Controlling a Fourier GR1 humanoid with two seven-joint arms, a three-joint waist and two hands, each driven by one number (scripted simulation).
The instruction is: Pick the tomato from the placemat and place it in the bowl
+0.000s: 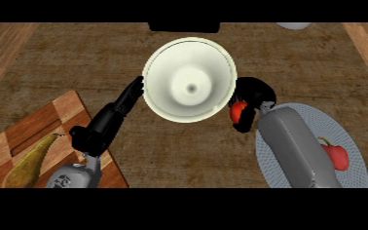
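A cream bowl [190, 80] stands in the middle of the wooden counter. Just off its right rim my right hand [253, 97] is curled round a red tomato [237, 110], of which only a small part shows between the black fingers. The hand is above the bare wood between the bowl and a round pale grey placemat [343, 132]. My left hand [108, 119] is open, its straight fingers reaching up to the bowl's left rim.
A red pepper [334, 155] lies on the placemat behind my right forearm. A wooden cutting board [50, 122] with a brownish pear [28, 163] sits at the lower left. A dark object [184, 27] and a white one [293, 25] are at the far edge.
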